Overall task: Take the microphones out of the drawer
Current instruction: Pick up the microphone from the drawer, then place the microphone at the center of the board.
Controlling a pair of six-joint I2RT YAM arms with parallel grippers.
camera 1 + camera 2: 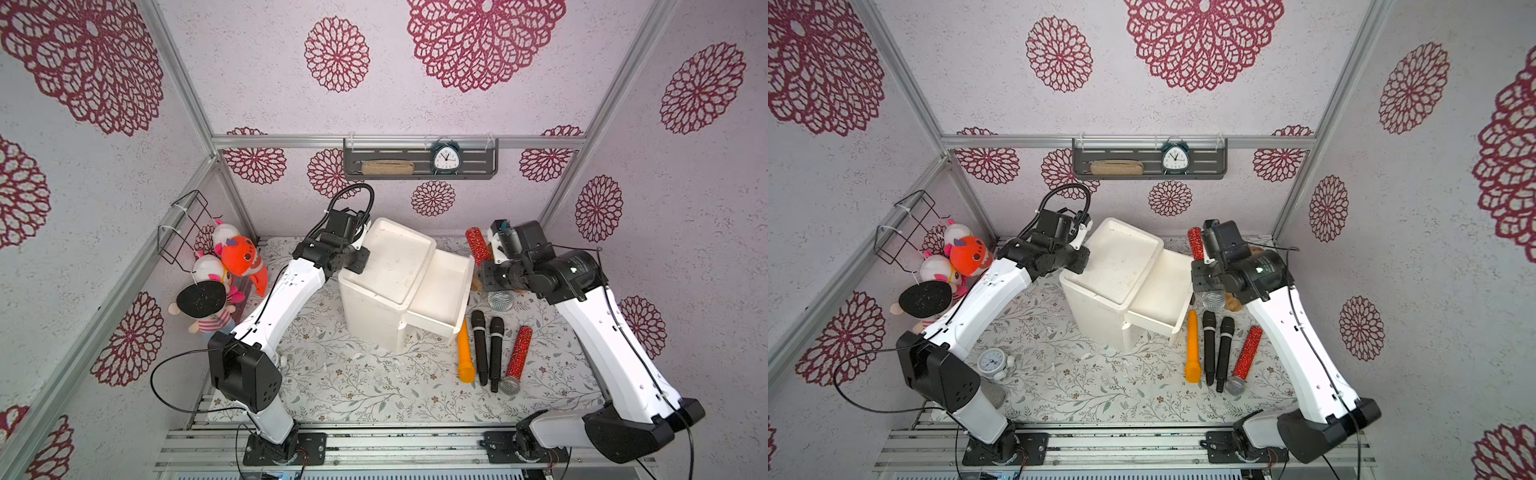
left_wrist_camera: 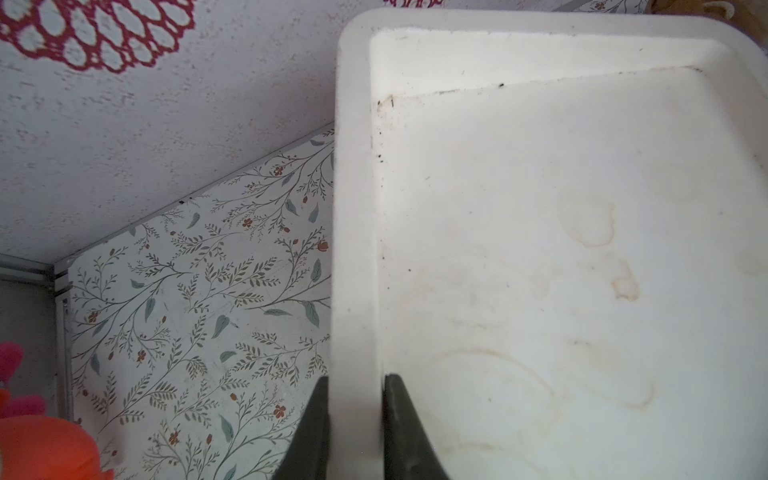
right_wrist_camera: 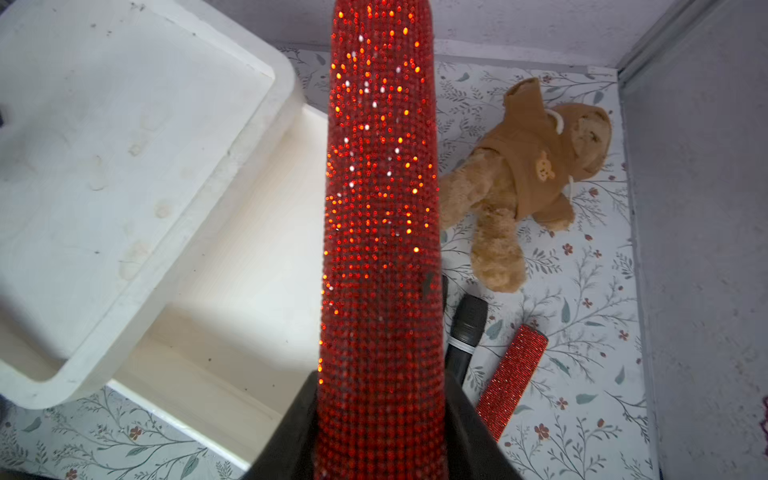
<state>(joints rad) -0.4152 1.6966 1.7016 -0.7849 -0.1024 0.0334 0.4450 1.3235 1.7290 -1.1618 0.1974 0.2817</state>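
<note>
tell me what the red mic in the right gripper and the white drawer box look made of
The red microphone in the right gripper: body wrapped in tiny red rhinestones, glittery, rows of sparkling facets. The white drawer unit: probably matte moulded plastic, possibly foam; thick rounded rim, dull stained surface.

The lifted red microphone (image 3: 380, 249) is coated in tiny glittering rhinestones, rough and sparkling, while the drawer unit (image 2: 540, 249) is matt white, faintly grainy and stained on top. Near the worktop's (image 3: 582, 291) far right corner the bear (image 3: 519, 183) is fuzzy brown plush, on a smooth floral-printed covering; the black microphone (image 3: 465, 328) looks matt.
</note>
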